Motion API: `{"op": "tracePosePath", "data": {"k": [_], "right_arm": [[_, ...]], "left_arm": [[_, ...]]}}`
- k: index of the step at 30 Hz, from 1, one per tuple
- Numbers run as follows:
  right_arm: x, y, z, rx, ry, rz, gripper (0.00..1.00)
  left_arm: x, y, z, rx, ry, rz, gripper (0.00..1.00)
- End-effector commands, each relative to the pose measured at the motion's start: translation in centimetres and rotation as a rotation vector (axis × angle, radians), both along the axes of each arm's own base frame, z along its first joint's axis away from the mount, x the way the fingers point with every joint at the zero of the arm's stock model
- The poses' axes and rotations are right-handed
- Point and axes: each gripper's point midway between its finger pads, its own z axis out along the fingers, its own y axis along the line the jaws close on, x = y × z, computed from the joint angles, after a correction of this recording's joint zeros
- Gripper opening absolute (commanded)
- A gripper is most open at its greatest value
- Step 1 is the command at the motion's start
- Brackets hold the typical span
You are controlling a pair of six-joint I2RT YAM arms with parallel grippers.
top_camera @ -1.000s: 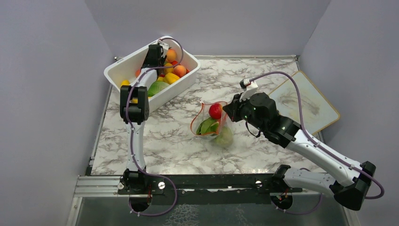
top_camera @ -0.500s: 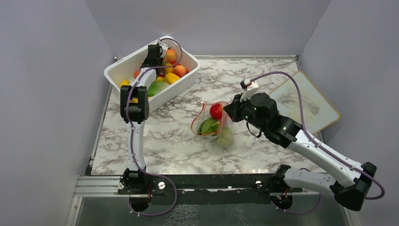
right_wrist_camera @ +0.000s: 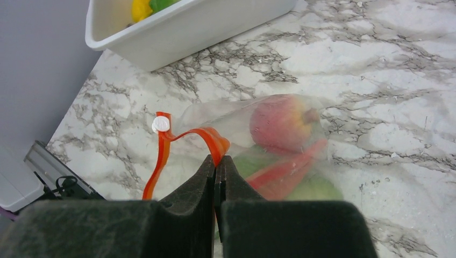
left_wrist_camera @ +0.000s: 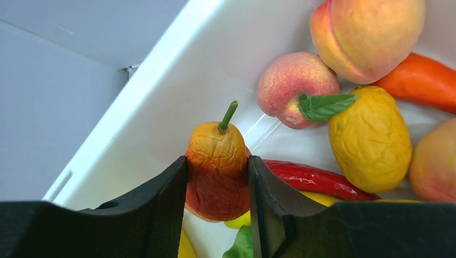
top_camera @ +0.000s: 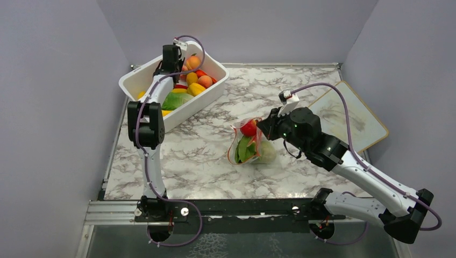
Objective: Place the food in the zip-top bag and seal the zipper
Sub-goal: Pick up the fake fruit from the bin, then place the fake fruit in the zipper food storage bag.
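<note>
While its two dark fingers (left_wrist_camera: 161, 207) press in from either side, the left gripper (left_wrist_camera: 218, 185) has closed partway onto a small orange-red pear-shaped fruit (left_wrist_camera: 218, 156) with a green stem, and the fruit fills the gap between the pads. This grip sits inside the white tub (left_wrist_camera: 161, 80), close to the tub's long far wall. Past it on the tub's floor lie a small reddish peach (left_wrist_camera: 293, 86) with a green leaf, a larger peach (left_wrist_camera: 371, 35), a yellow fruit (left_wrist_camera: 371, 140), a red pepper (left_wrist_camera: 312, 177) and an orange pepper (left_wrist_camera: 425, 80). From overhead the left gripper (top_camera: 171, 54) hangs over the tub's far end, and a green leafy piece (top_camera: 175, 100) rests in the tub's near half.

The right gripper (right_wrist_camera: 216, 166) is fully closed, its jaws pinching the orange-red zipper (right_wrist_camera: 161, 156) of the zip-top bag (right_wrist_camera: 215, 115). The strip curls up from the pinch to a small white tab. Through the clear plastic show a red fruit (right_wrist_camera: 282, 123) and green pieces (right_wrist_camera: 317, 188) below it.

Seen from overhead, the bag (top_camera: 250, 148) stands on the marble table (top_camera: 199, 161) well apart from the tub (top_camera: 141, 79), to the right of it and nearer the arm bases, with the right gripper (top_camera: 262, 128) at its upper right edge. A flat pale board (top_camera: 349, 115) lies farther still to the right of the tub, at the table's edge.
</note>
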Motion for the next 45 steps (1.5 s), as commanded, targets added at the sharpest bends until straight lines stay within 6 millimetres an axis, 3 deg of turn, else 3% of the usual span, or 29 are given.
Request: {"op": "tracePosePath", "data": {"k": [1, 10, 15, 21, 32, 41, 45], "right_arm": [[-0.4, 0.6, 1.5, 0.063, -0.002, 0.021, 0.01], [-0.5, 1.1, 1.0, 0.087, 0.016, 0.03, 0.01], [-0.4, 1.1, 0.5, 0.082, 0.022, 0.024, 0.01], [-0.3, 1.4, 0.1, 0.098, 0.03, 0.022, 0.01], [-0.1, 3.2, -0.1, 0.096, 0.053, 0.081, 0.01], [0.9, 3.4, -0.5, 0.061, 0.063, 0.051, 0.01], [1.2, 3.4, -0.3, 0.062, 0.062, 0.036, 0.01]], "left_arm": [[-1.6, -0.8, 5.7, -0.073, -0.078, -0.003, 0.25], [-5.5, -4.0, 11.8, -0.216, -0.122, -0.065, 0.24], [-8.5, -7.0, 14.2, -0.366, -0.125, -0.161, 0.23], [-13.7, -10.3, 15.0, -0.53, -0.091, -0.258, 0.22], [-24.4, -17.1, 12.6, -0.742, 0.069, -0.511, 0.2], [-34.1, -23.2, 13.2, -0.913, 0.134, -0.815, 0.19], [-37.4, -25.0, 13.5, -1.003, 0.175, -0.904, 0.2]]}}
